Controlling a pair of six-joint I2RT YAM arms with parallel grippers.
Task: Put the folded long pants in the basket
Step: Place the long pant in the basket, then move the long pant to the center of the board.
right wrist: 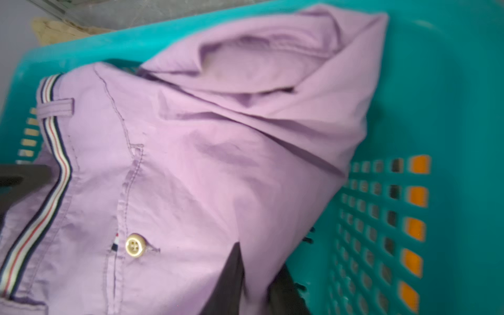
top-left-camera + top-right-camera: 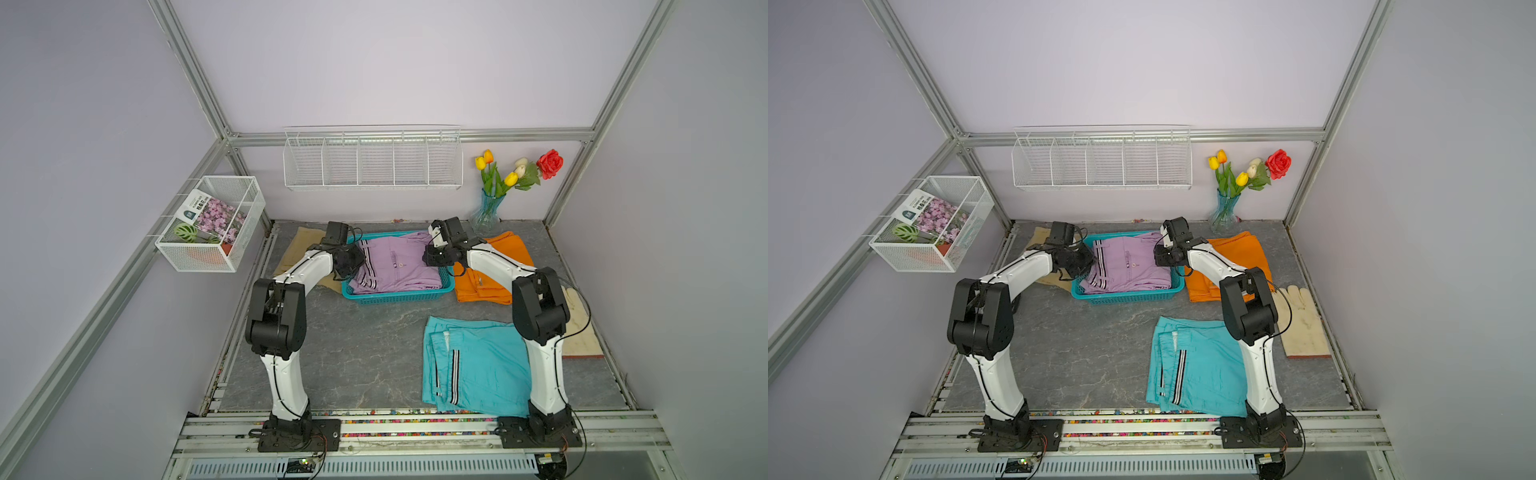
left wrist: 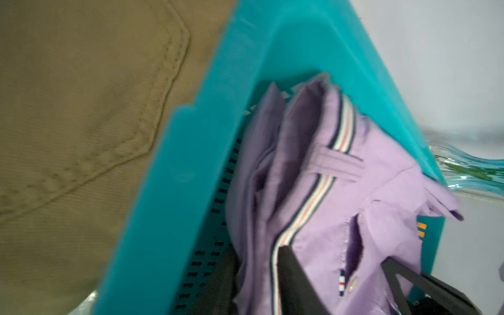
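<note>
Lilac pants (image 2: pixel 399 266) lie inside the basket (image 2: pixel 395 296), at 12 o'clock on the table (image 2: pixel 365 353). They fill it, and 1 corner laps over the far rim.

Left claw (image 3: pixel 335 253), at the pile's 9 o'clock edge: fingers (image 3: pixel 294 281) stand partly apart with a moderate gap. Lilac cloth lies between them, by the striped seam.

Right claw (image 1: pixel 259 259), at the pile's 3 o'clock edge: narrow gap, with a fold of lilac cloth between the fingers. Pinched or only touched, cannot tell.

Count:
- 4 pants, 1 lilac in the basket and 3 on the table outside it.
- Tan pants (image 2: pixel 299 249) at 10 o'clock, just beside the basket.
- Orange pants (image 2: pixel 484 291) at 2 o'clock, just beside it.
- Turquoise pants (image 2: pixel 482 361) at 5 o'clock, well apart.
- 1 basket.
- 1 glove (image 2: pixel 582 336) at 3 o'clock.
- 2 claws.
</note>
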